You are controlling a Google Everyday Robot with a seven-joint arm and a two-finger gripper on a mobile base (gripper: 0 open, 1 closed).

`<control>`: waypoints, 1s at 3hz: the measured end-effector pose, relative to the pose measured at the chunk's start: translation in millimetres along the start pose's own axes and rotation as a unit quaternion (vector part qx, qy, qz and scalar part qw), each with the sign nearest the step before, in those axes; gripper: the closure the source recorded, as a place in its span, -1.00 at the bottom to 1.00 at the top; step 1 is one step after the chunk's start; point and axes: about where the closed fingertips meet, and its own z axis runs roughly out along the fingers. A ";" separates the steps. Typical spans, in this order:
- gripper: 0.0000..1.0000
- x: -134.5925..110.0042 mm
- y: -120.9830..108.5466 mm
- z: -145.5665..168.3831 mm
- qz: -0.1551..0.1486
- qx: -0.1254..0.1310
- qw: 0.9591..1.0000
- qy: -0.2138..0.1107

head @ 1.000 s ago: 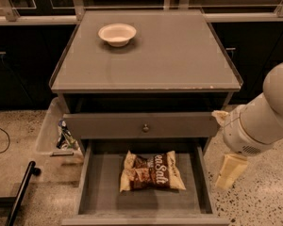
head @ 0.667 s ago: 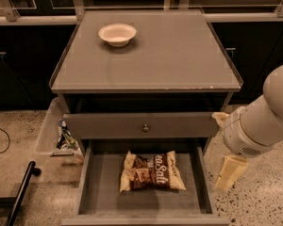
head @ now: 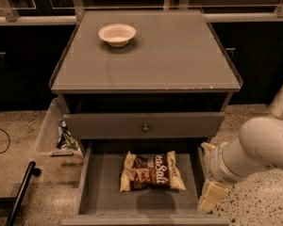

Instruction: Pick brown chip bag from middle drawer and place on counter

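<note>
In the only camera view, the bag [head: 153,171] lies flat on the bottom of the open drawer [head: 102,190], about midway between the 2 side walls and closer to the back than to the front lip. Its long axis runs across the picture, parallel to the drawer front, with the tan ends pointing at the side walls.

The gripper [head: 211,197] hangs at the end of the white arm [head: 259,147], outside the drawer's right-hand wall near its front corner. It is apart from the bag, and we see nothing in it. It is fully open.

From the gripper the bag lies toward picture-left and a little farther back, with the wall between them. We judge the gripper must move left over that wall, come down and close across the bag's short width.

The surface [head: 174,55] on top of the cabinet carries 1 bowl [head: 117,34] at its back left.
</note>
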 end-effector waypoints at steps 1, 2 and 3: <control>-1.00 13.0 -1.7 62.0 -0.008 -0.003 1.000 -0.014; -1.00 24.8 -3.6 110.4 -0.014 -0.010 0.999 -0.031; -1.00 24.9 -3.6 110.5 -0.014 -0.010 0.999 -0.031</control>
